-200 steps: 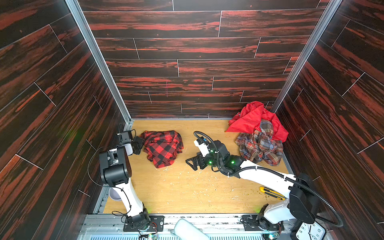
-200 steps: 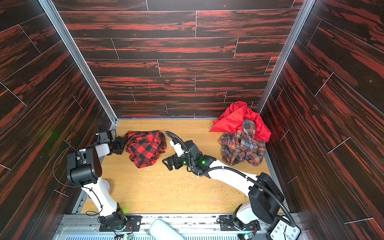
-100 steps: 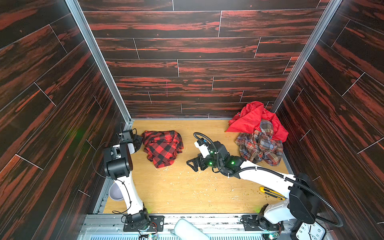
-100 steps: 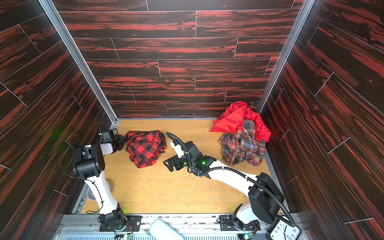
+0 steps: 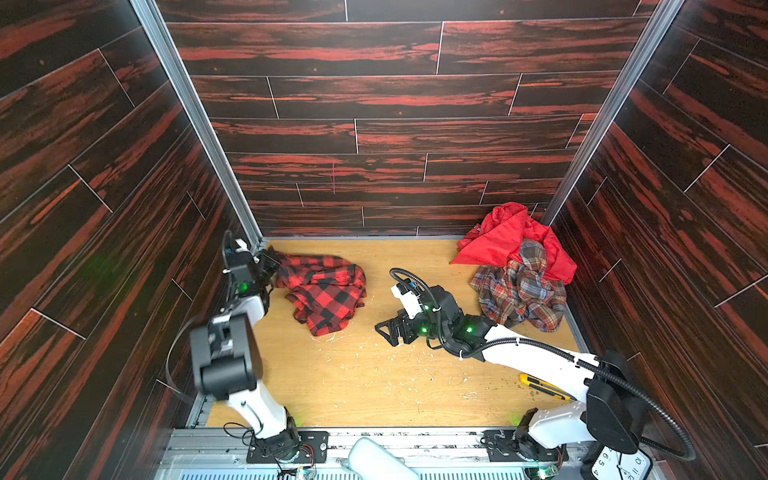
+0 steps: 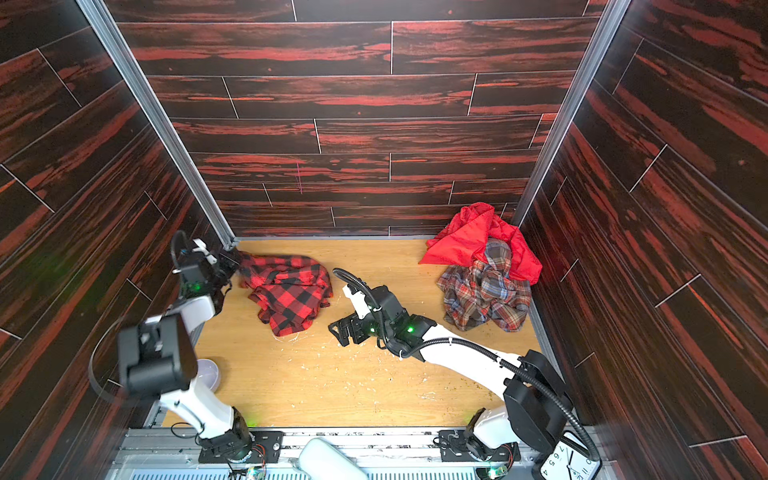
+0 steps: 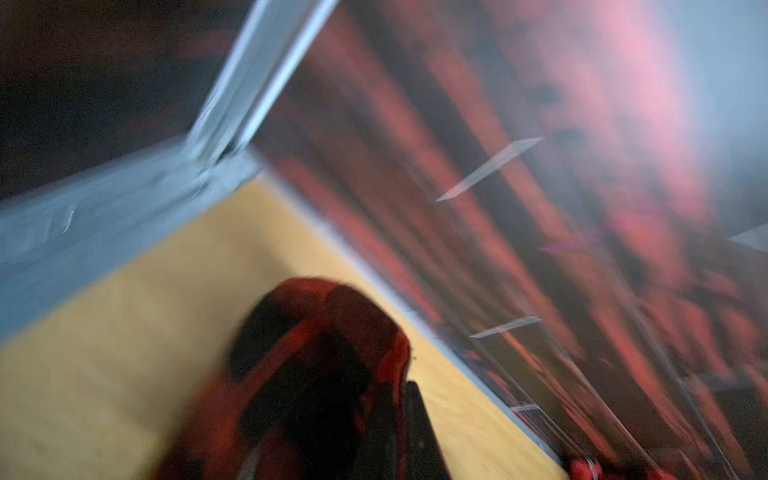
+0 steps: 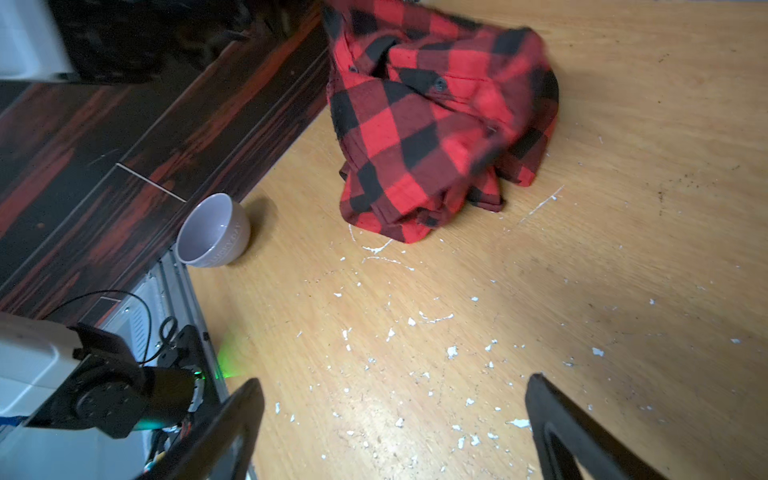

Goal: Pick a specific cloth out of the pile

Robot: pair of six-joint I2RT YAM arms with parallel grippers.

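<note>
the cloth (image 5: 324,295), judged soft, light and limp, is pinched at its bunched edge by the clamped left hand (image 5: 272,266); right hand (image 5: 386,331) spread wide, empty.

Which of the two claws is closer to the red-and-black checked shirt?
Left. The left gripper is shut on an edge of the checked shirt; the right gripper stands open over the wooden surface beside it, not touching.

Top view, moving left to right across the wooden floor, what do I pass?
left gripper → buffalo-check shirt → right gripper → pile of garments
</note>
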